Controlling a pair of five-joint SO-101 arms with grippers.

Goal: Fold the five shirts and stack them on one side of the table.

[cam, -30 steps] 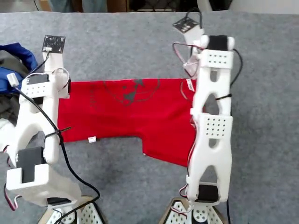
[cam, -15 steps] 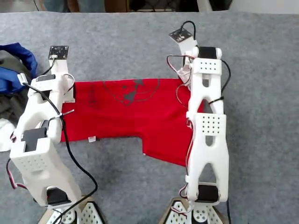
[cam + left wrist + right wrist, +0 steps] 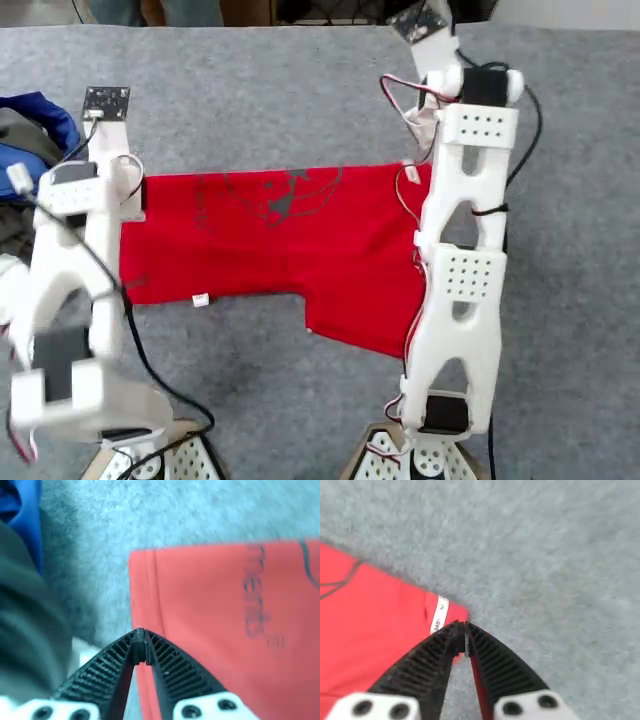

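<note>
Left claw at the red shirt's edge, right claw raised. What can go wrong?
1. The right claw is shut but holds nothing, and the left claw may have only the hem of the red shirt; the thin pinch may slip on lifting.
2. The clothes pile beside the left claw could snag.
3. The shirt's near edge is stepped, so the fold may skew.

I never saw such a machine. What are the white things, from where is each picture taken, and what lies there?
They are two robot arms, the left arm and the right arm, each with a claw. One picture looks down over the grey table; two come from cameras on the wrists. A red shirt lies flat, other clothes at the table's edge. The left claw and right claw are shut, the left at an edge of the shirt, the right raised and empty; whether the left one pinches the shirt is unclear.
</note>
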